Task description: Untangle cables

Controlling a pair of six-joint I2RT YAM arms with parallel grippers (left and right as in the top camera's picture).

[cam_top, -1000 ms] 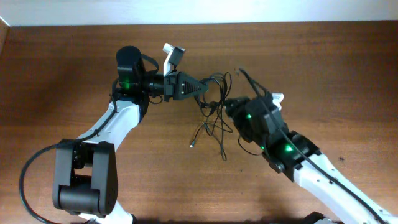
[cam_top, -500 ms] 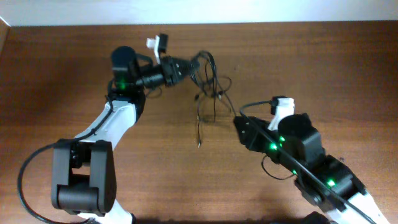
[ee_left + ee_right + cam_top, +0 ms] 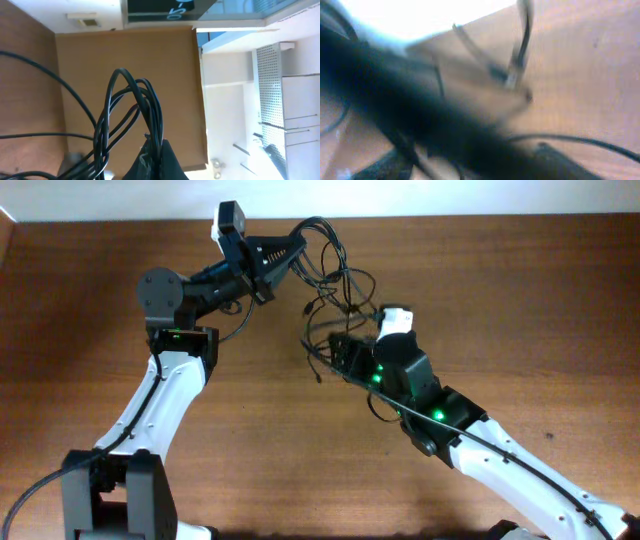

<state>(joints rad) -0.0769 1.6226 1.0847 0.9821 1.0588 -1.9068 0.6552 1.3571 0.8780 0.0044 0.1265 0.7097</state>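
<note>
Over the far side of the bench: your left gripper has its fingers pressed together, pinching a bunch of loops of the cables.
Where the cables sit: black tangle hanging off that pinch, loose strands trailing down between the two arms.
Your right gripper: just beside the lower strands. Its wrist view is pure blur, but it's spread, not clamped.
</note>
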